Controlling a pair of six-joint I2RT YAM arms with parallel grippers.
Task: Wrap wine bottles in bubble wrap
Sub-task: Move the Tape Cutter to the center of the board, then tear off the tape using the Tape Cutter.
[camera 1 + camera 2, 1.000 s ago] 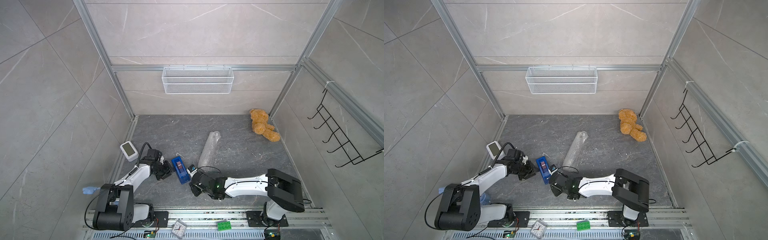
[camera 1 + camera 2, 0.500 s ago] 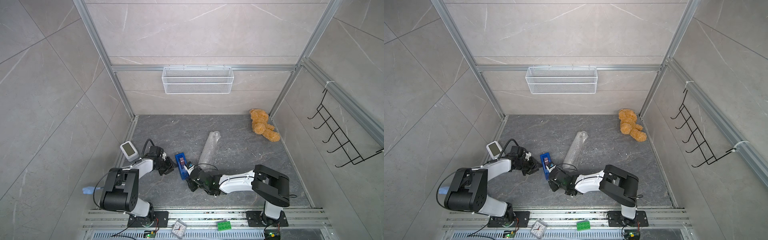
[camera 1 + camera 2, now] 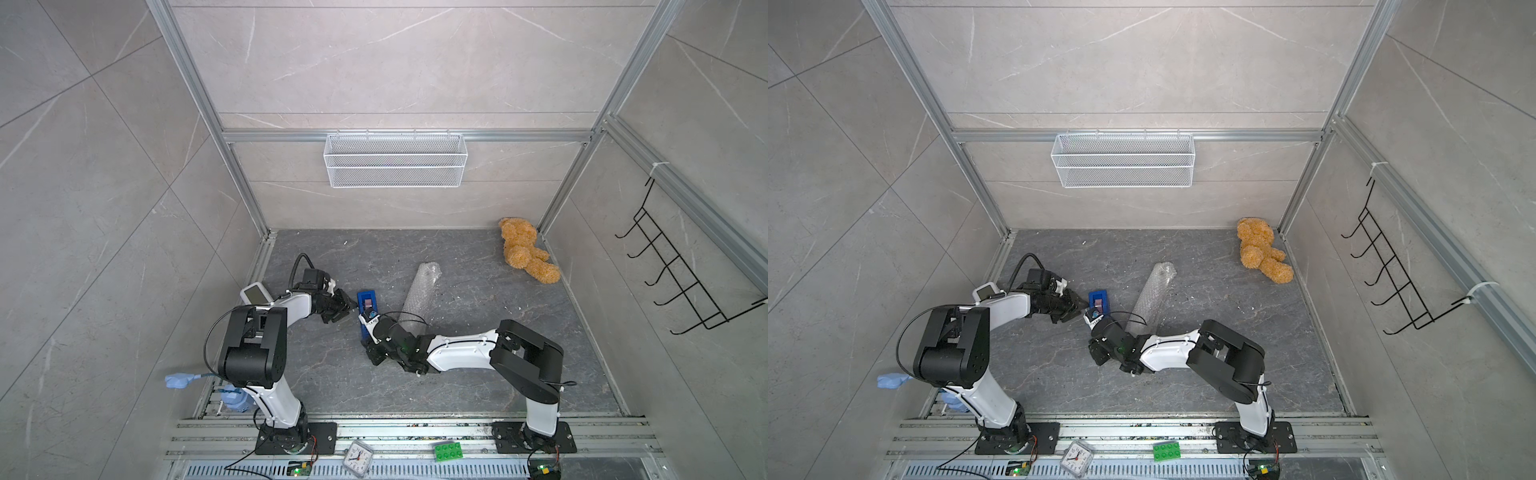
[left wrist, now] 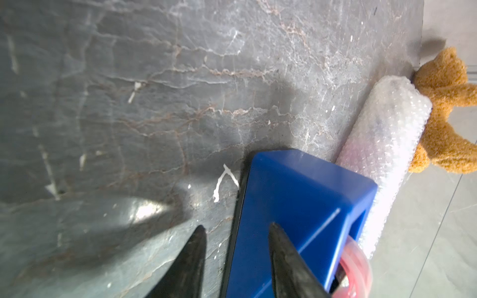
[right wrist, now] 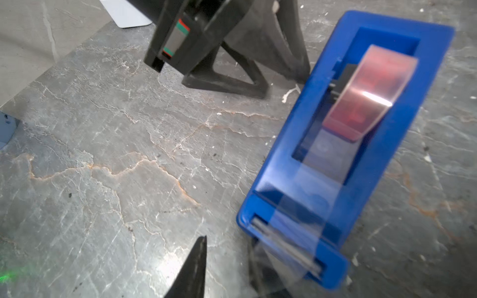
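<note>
The bubble wrap (image 3: 420,297) (image 3: 1152,295) lies rolled into a tube on the grey floor, also seen in the left wrist view (image 4: 384,144). The wine bottles do not show plainly; the roll hides its inside. A blue tape dispenser (image 3: 368,302) (image 5: 348,144) stands just left of the roll. My left gripper (image 3: 345,308) (image 4: 237,227) is open at the dispenser's left side, one finger over the floor, the other across the blue body. My right gripper (image 3: 372,353) (image 5: 228,245) is open at the dispenser's cutter end, where a clear tape strip hangs over one finger.
A brown teddy bear (image 3: 525,253) lies in the back right corner. A white wire basket (image 3: 395,160) hangs on the back wall and a black hook rack (image 3: 685,282) on the right wall. A small white device (image 3: 255,293) sits by the left wall.
Both grippers have moved toward the back wall beside the tape dispenser, which has shifted slightly the same way. Both sets of jaws stand a little wider.
</note>
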